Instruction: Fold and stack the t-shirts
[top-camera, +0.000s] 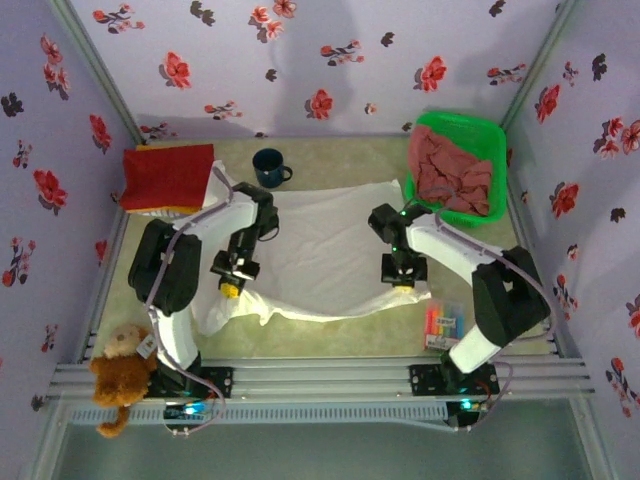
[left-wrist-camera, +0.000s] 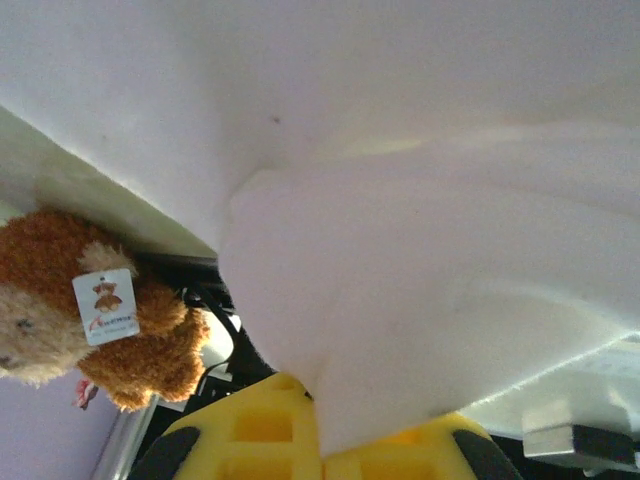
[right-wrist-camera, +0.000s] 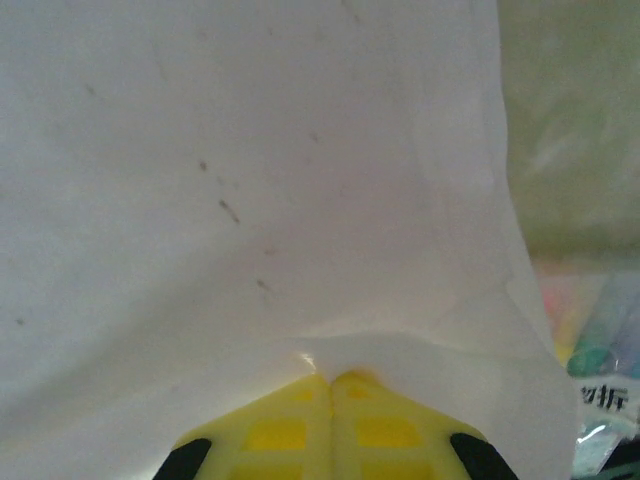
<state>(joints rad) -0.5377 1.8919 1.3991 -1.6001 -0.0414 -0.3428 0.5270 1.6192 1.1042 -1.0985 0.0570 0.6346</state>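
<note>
A white t-shirt lies spread across the middle of the table. My left gripper is shut on its near left edge, and in the left wrist view the yellow jaws pinch the white cloth. My right gripper is shut on the near right edge, and in the right wrist view the closed jaws hold a fold of the shirt, which carries small dark marks. A folded red t-shirt lies at the back left. Dusty-pink t-shirts are heaped in the basket.
The green plastic basket stands at the back right. A dark blue mug sits behind the white shirt. A brown teddy bear hangs at the near left corner. A pack of coloured markers lies near right.
</note>
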